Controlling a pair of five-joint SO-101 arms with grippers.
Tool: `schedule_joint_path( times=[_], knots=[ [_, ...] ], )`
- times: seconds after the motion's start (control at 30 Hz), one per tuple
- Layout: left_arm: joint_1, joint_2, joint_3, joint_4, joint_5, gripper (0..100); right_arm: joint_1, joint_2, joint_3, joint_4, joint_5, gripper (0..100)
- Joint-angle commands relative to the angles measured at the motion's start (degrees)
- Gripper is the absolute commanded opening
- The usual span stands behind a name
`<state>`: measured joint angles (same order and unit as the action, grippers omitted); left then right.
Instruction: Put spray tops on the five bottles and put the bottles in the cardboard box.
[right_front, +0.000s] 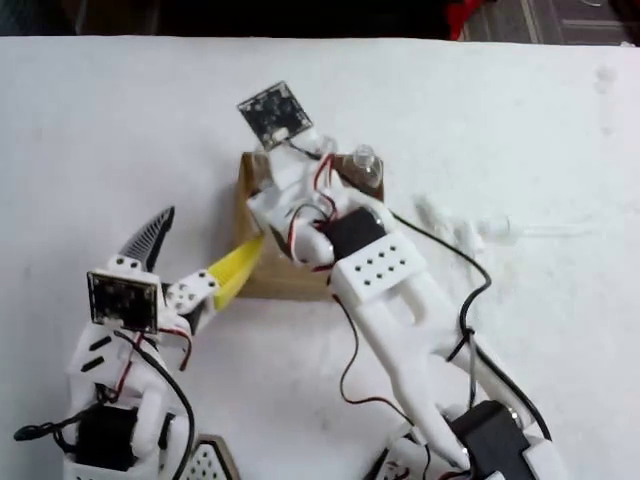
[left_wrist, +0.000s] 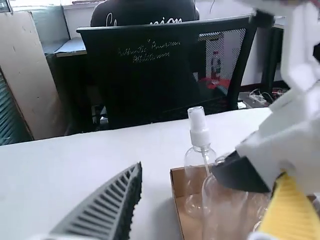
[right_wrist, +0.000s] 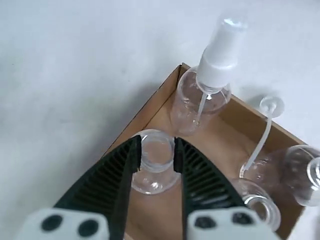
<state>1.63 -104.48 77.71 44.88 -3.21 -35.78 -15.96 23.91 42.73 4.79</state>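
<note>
In the right wrist view my right gripper (right_wrist: 156, 149) is shut on the neck of a clear uncapped bottle (right_wrist: 152, 175) that stands in a corner of the cardboard box (right_wrist: 150, 110). A bottle with a white spray top (right_wrist: 206, 92) stands upright in the far corner. Two more clear bottles (right_wrist: 295, 172) (right_wrist: 257, 202) sit in the box, and a loose spray top with its tube (right_wrist: 270, 107) leans among them. In the high view my left gripper (right_front: 205, 238) stands open just left of the box (right_front: 290, 283), its yellow finger (right_front: 237, 268) at the box's edge.
The right arm (right_front: 400, 310) stretches over the box from the front right. Clear spray tops (right_front: 460, 225) lie on the white table (right_front: 520, 130) to the right of the box. A black chair (left_wrist: 160, 70) stands beyond the table's far edge.
</note>
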Motion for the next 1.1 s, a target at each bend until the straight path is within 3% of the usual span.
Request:
schedule_joint_path(
  times=[0.0, 0.43, 0.9, 1.07],
  knots=[
    [-0.13, -0.57, -2.64, 0.18, 0.62, 37, -0.84, -0.92, 2.55, -5.85, 0.79, 1.6],
    [-0.04, -0.57, -2.64, 0.26, -0.09, 37, -2.15, -0.92, 4.04, -5.93, 0.35, 1.6],
    [15.16, -0.57, -11.16, 21.71, -25.85, 37, -2.15, -0.92, 3.69, -5.67, 0.35, 1.6],
    [13.93, -0.57, -11.25, 22.51, -28.57, 37, -2.33, -0.92, 3.96, -5.49, 0.35, 1.6]
  ],
)
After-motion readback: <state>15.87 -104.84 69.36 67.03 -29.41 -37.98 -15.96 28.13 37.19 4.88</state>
